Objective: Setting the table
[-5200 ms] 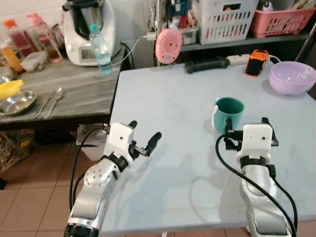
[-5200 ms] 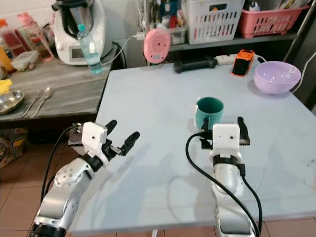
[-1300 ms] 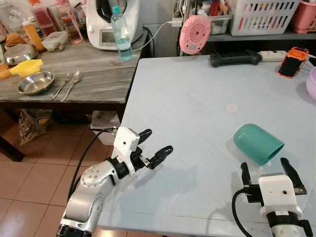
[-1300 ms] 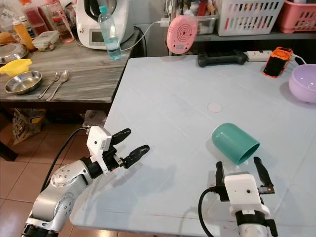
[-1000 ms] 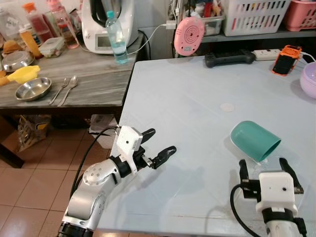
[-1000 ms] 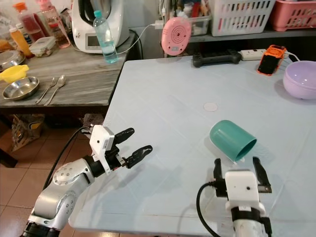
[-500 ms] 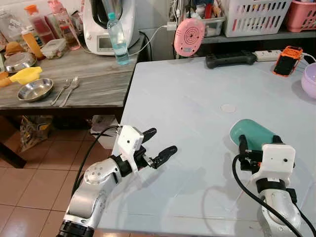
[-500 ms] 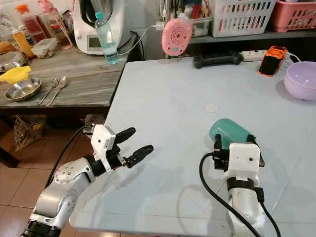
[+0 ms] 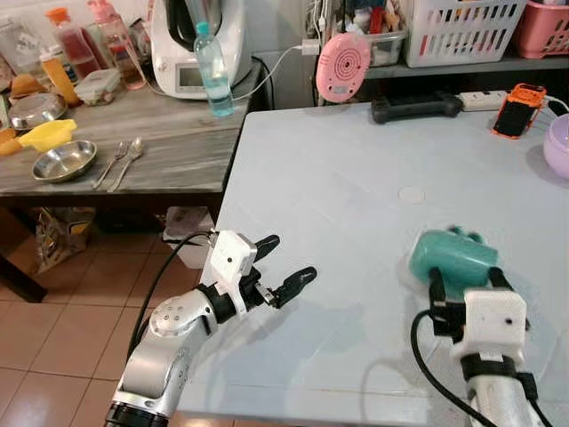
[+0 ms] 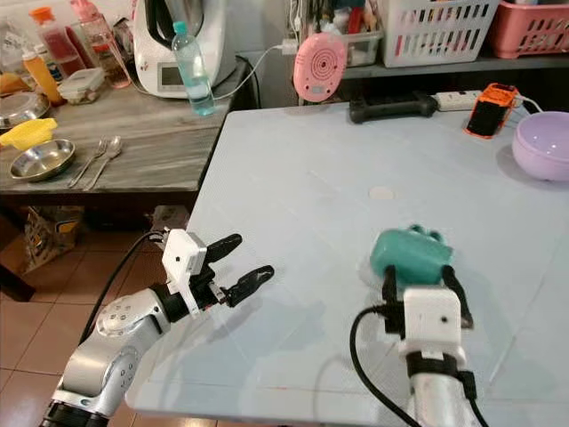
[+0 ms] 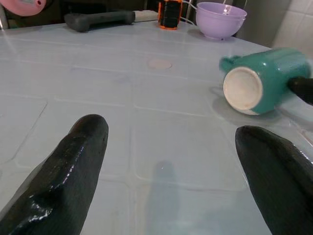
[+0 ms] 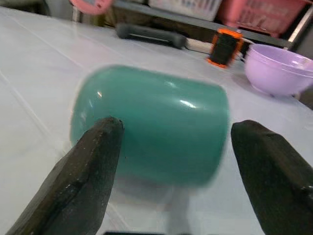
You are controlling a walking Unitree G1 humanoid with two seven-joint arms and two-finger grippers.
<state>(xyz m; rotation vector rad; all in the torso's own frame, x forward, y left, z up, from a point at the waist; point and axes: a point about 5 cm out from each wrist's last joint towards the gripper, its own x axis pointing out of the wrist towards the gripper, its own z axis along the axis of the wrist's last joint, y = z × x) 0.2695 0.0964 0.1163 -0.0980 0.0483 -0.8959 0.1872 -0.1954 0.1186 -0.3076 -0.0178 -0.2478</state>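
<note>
Silver arms, white wrist blocks, black cables, long black fingers [image 9: 299, 277].

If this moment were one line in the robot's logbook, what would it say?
teal mug: on its side on table | right pincer: open, straddling mug | left pincer: open, idle

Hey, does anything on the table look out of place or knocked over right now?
Yes. The green mug lies on its side on the white table, base toward the robot's left, with the open right gripper just behind it. Nothing looks spilled.
</note>
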